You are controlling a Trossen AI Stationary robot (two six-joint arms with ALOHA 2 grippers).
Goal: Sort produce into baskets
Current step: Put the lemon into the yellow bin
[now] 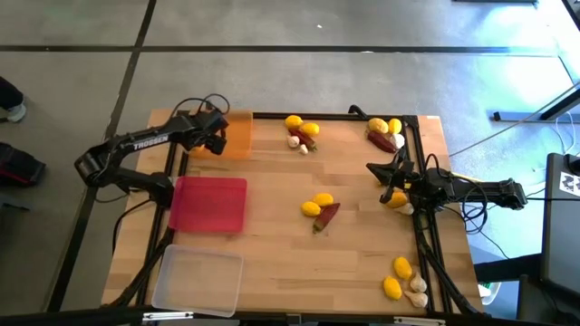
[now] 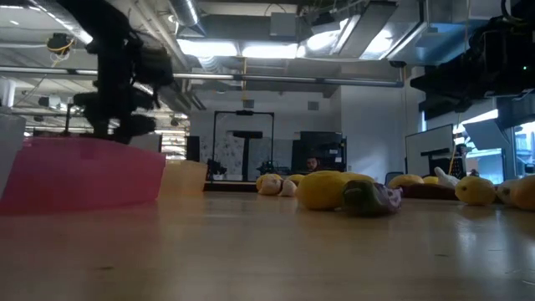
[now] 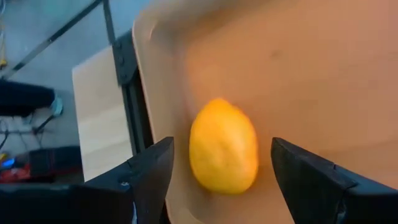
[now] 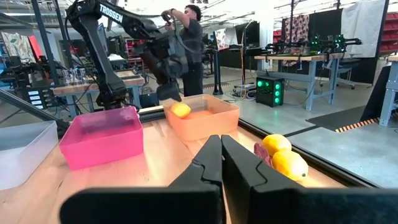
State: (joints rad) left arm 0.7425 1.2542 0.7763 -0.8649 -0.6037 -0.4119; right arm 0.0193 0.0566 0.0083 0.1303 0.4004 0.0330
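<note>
Three trays line the table's left side in the high view: a translucent orange tray [image 1: 237,138] at the far edge, a pink tray [image 1: 210,205] midway, and a clear tray [image 1: 198,282] at the near left corner. The left gripper [image 1: 216,140] hangs over the orange tray's left end. The right gripper [image 1: 391,172] sits near the right edge, just beside a lemon [image 1: 397,199] there. Lemons, red chillies and garlic lie in clusters: far centre [image 1: 301,132], far right corner [image 1: 384,134], table middle [image 1: 320,209], near right corner [image 1: 403,279]. Bare wood lies open between the trays and the middle cluster.

From table height, the pink tray [image 2: 84,176] stands at the left, produce [image 2: 343,191] across the middle and right, open tabletop in front.

The left wrist camera shows widely parted fingers [image 3: 152,171] with a lemon [image 3: 224,146] between them, untouched, over the orange tray floor [image 3: 298,68] near its wall.

The right wrist camera shows its fingers [image 4: 214,163] pressed together, holding nothing; lemons [image 4: 283,155] lie beside them, and a lemon [image 4: 180,110] is at the orange tray [image 4: 208,121], with a person beyond the table.
</note>
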